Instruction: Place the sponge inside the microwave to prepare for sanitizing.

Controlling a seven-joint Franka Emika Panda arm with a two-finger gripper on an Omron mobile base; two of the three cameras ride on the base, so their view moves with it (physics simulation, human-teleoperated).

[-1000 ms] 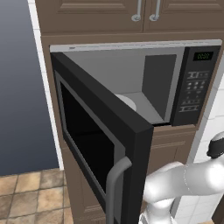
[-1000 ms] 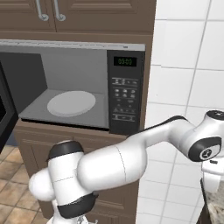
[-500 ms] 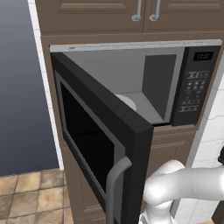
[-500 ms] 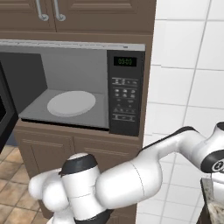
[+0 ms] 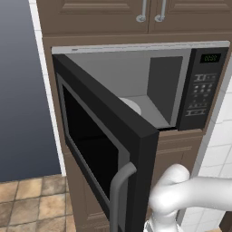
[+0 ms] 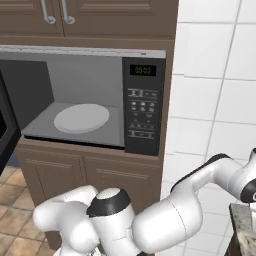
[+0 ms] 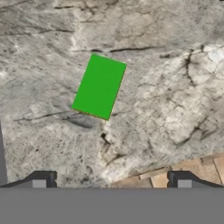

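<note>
**Overhead, our open gripper hangs above the sponge on the stone counter**

Looking down along the hand, we see our gripper (image 7: 111,180) with its two dark fingertips (image 7: 43,178) set far apart at the bottom of the view, spread wide and holding nothing. Above them in that view lies the sponge (image 7: 99,86), a bright green rectangle turned at a slight angle, flat on a mottled grey stone counter (image 7: 166,74). A thin orange line shows along one of its edges. The sponge sits apart from the fingertips, nearer the one on the view's left than the other. Tan floor tiles (image 7: 197,168) show past the counter's edge at the lower right of this view.

From the right base camera, our white arm (image 6: 170,220) bends low from its base and reaches out to the right, its far end leaving the picture beside a corner of the stone counter (image 6: 244,225). From the left base camera, we see one white link (image 5: 195,195) crossing the lower right.

The microwave (image 6: 80,102) is built in under brown wooden cabinets (image 6: 90,17). Its black door (image 5: 108,149) with the grey curved handle (image 5: 118,190) stands swung wide open. Inside, the grey cavity holds a round pale turntable plate (image 6: 81,118). On the button panel (image 6: 143,120), the green display (image 6: 142,70) appears to read 00:00; the button labels are too small to read. White wall tiles (image 6: 215,90) lie to the right of the microwave.
</note>
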